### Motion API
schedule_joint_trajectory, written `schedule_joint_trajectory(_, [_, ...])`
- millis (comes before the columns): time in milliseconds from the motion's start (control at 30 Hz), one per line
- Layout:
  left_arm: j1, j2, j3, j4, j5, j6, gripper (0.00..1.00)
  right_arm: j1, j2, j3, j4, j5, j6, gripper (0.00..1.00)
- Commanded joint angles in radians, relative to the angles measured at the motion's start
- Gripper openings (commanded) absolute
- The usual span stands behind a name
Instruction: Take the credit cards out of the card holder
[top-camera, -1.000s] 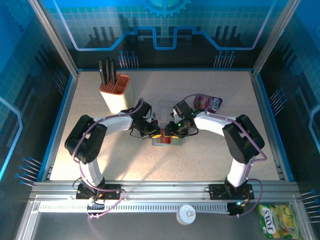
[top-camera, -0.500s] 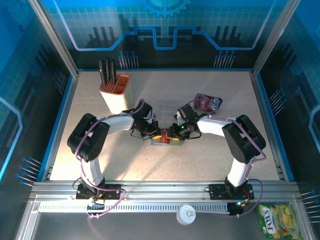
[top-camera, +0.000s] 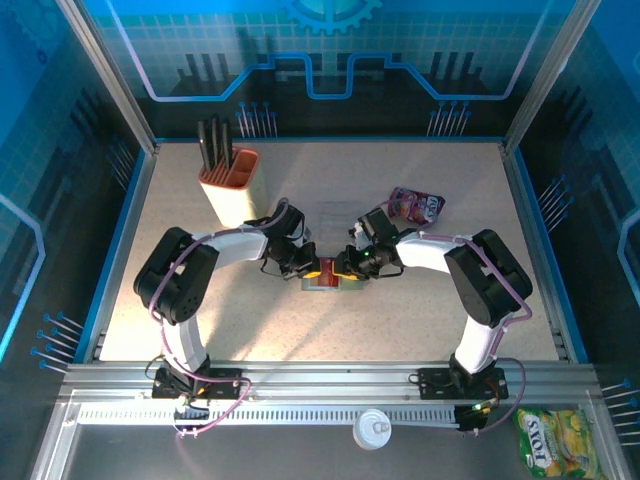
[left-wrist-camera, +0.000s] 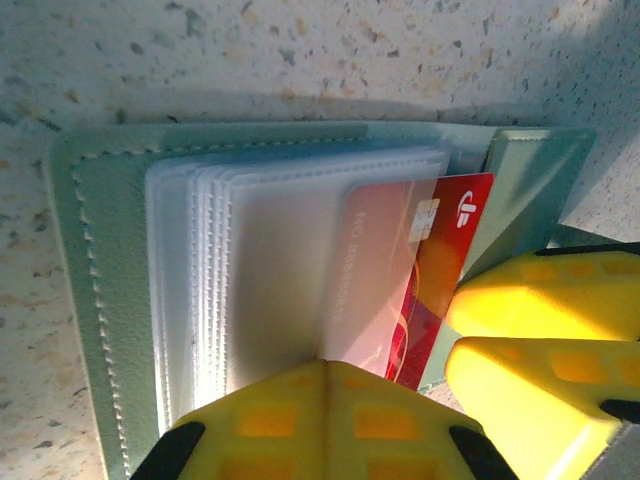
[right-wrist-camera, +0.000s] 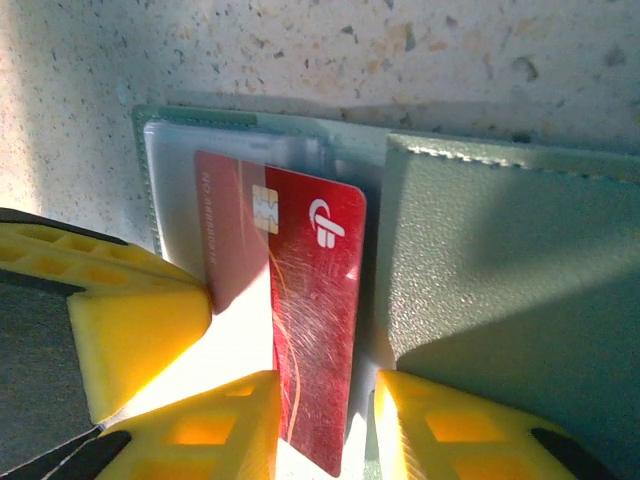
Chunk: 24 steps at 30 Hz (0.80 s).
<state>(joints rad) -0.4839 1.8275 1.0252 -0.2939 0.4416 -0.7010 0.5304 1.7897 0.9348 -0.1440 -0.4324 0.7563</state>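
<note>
The grey-green card holder (left-wrist-camera: 100, 300) lies open on the table between both grippers, its stack of clear sleeves (left-wrist-camera: 250, 260) fanned out. A red credit card (right-wrist-camera: 315, 300) sticks halfway out of one sleeve. My left gripper (left-wrist-camera: 335, 378) is shut, its yellow pads pinching the edge of a sleeve. My right gripper (right-wrist-camera: 325, 405) is open, one finger on each side of the red card's free end; the left finger touches it. In the top view, the left gripper (top-camera: 311, 268) and right gripper (top-camera: 347, 267) meet over the holder (top-camera: 330, 285). No other cards show.
An orange-and-cream cup (top-camera: 228, 185) with black pens stands at the back left. A pink snack pouch (top-camera: 415, 205) lies at the back right, just behind the right arm. A white lid (top-camera: 372, 428) and a yellow bag (top-camera: 550, 440) sit beyond the front rail.
My right arm has lowered and shifted slightly. Both grippers have stayed at the card holder, with hardly any movement in the last half second.
</note>
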Motion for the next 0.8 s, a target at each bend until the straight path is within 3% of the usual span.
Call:
schedule_joint_trajectory(0, [-0.006, 0.004, 0.001, -0.059, -0.036, 0.024, 0.0, -0.012, 0.015, -0.001, 0.02, -0.033, 0.005, 0.32])
schedule_joint_trajectory(367, [-0.007, 0.007, 0.004, -0.055, -0.034, 0.023, 0.0, -0.012, 0.056, 0.019, 0.042, -0.08, 0.015, 0.31])
schedule_joint_trajectory(767, [-0.007, 0.01, 0.003, -0.049, -0.027, 0.022, 0.0, -0.011, 0.05, 0.012, 0.083, -0.099, 0.024, 0.19])
